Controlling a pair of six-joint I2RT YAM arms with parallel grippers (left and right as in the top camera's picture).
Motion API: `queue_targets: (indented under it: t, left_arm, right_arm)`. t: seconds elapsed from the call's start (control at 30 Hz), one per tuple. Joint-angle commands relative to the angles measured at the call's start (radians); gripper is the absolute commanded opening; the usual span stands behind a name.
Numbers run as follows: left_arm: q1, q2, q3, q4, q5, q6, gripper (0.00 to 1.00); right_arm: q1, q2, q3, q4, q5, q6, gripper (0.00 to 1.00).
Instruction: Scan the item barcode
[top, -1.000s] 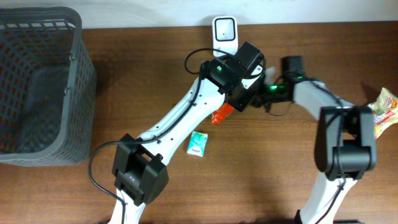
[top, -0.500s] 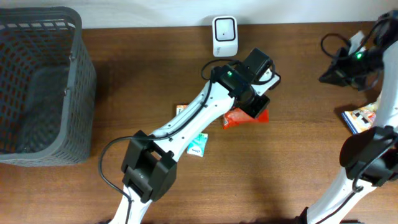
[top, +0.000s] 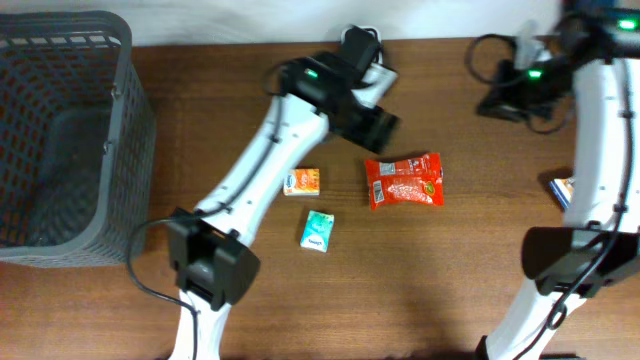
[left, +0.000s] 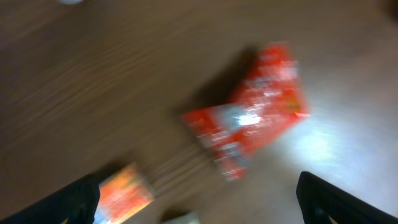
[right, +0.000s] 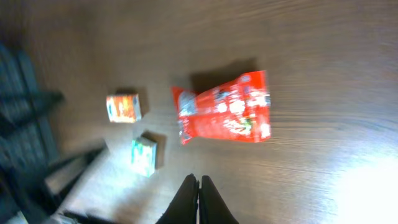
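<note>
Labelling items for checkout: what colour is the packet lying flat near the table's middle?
The packet is mainly red with pale print, clearest in the overhead view.

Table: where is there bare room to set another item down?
Bare wood lies right of the red packet, toward the right arm, and between the teal packet and the near edge. It is crowded around the orange box.

Red packet (left: 249, 118): motion-blurred, print unreadable. Orange box (left: 124, 193), 7 o'clock: cropped by frame edge. Colourful pack (top: 560, 190), 3 o'clock: partly behind right arm (top: 598, 130).
</note>
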Motion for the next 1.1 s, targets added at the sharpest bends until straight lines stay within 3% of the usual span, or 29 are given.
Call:
queue_targets:
  t: [0.0, 0.23, 0.6, 0.77, 0.87, 0.97, 1.07]
  left_arm:
    - [0.087, -0.023, 0.011, -0.072, -0.137, -0.109, 0.99]
    - [0.175, -0.023, 0.009, -0.143, -0.146, -0.108, 1.0]
    - [0.201, -0.023, 0.008, -0.164, -0.16, -0.108, 0.99]
    - [0.201, -0.019, 0.008, -0.163, -0.159, -0.108, 0.99]
    - [0.201, -0.019, 0.008, -0.164, -0.159, -0.108, 0.99]
    - [0.201, -0.019, 0.008, -0.164, -0.159, -0.108, 0.99]
    - [0.201, -0.019, 0.008, -0.164, -0.159, -0.108, 0.99]
  right_arm:
    - [0.1, -0.002, -0.023, 0.008, 0.105, 0.057, 0.04]
    - [0.219, 0.033, -0.234, 0.164, 0.108, 0.124, 0.04]
    - [0.157, 0.033, -0.717, 0.534, -0.37, 0.054, 0.04]
    - [0.144, 0.033, -0.869, 0.709, -0.359, 0.089, 0.05]
    - [0.145, 0.033, -0.967, 0.821, -0.237, 0.183, 0.05]
    - [0.145, 0.033, -0.986, 0.837, -0.074, 0.224, 0.04]
    - [0.145, 0.027, -0.953, 0.795, -0.072, 0.217, 0.04]
